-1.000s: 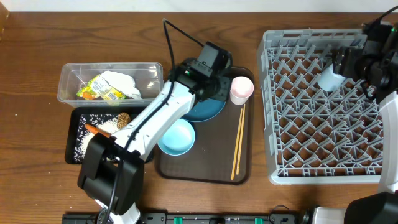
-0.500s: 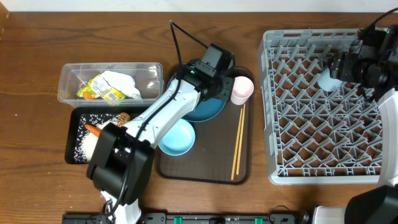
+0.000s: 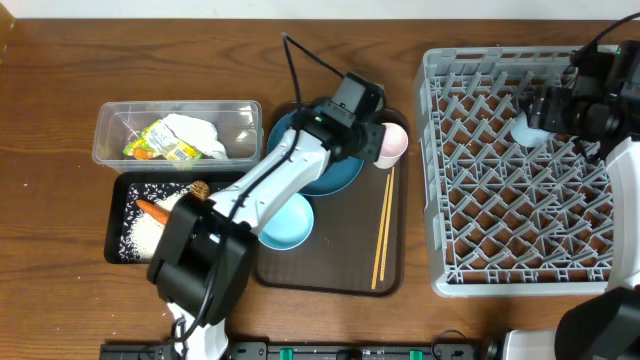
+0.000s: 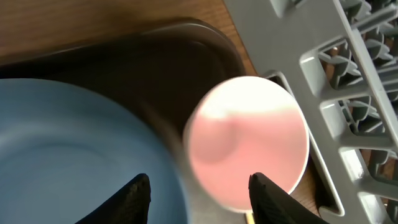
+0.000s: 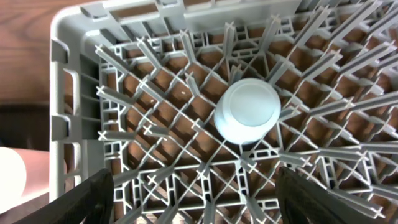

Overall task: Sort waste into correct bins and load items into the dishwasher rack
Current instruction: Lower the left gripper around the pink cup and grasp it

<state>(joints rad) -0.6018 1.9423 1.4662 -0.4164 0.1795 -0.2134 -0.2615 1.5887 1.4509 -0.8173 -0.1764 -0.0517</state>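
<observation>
My left pincer [image 4: 200, 200] hangs over the far right corner of the brown serving tray [image 3: 330, 272]. Its two fingers [image 4: 135, 198] are parted and nothing is gripped between them. Just ahead of their tips the small pink cup [image 4: 247, 146] stands mouth up, close beside the rim of the dark-blue plate [image 4: 74, 149]. In my wrist view one fingertip overlaps the cup's edge, and I cannot tell whether it touches.

My right pincer [image 5: 199, 208] hovers over the grey dishwasher rack [image 3: 500, 250], spread wide and empty. Beneath it the small light-blue cup [image 5: 247, 113] sits upside down among the pegs, in the rack's far half, about midway between its left and right edges.

On the serving tray, the light-blue bowl [image 3: 285, 222] lies toward the near left corner, just beside the plate. The wooden chopsticks [image 3: 383, 225] lie together along the right edge.

Left of that tray on the worktop, the clear tub [image 3: 105, 130] holds the crumpled white napkin [image 3: 198, 130] and the printed wrapper [image 3: 165, 148]. The black tray [image 3: 112, 240], just nearer, holds rice grains [image 3: 130, 218], the carrot [image 3: 155, 210] and the brown lump [image 3: 198, 188].
</observation>
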